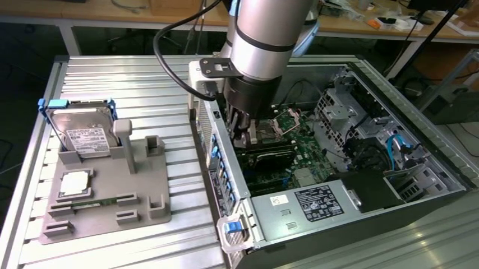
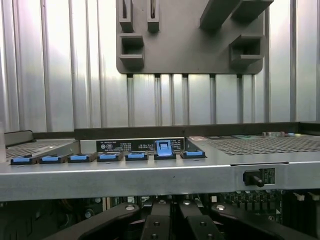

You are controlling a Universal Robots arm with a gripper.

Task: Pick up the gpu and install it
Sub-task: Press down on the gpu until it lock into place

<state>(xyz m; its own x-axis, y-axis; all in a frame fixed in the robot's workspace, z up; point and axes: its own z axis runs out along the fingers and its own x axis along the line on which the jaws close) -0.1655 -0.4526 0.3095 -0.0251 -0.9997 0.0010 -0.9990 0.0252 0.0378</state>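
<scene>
A ribbed, silvery metal surface (image 1: pixel 120 84) fills the foreground, brightly and evenly lit. Behind it runs a long wooden workbench (image 1: pixel 97 11) on pale legs, cluttered with small items toward the exterior view's right, above a dark floor (image 1: pixel 30 39).

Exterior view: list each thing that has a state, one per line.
claw: shut, lowered inside the computer case
gpu: lying in the case over the motherboard, right under the claw
computer case: on its side, side panel off, interior exposed
hard drive: standing upright in the grey holder
grey holder: flat on the table
</scene>
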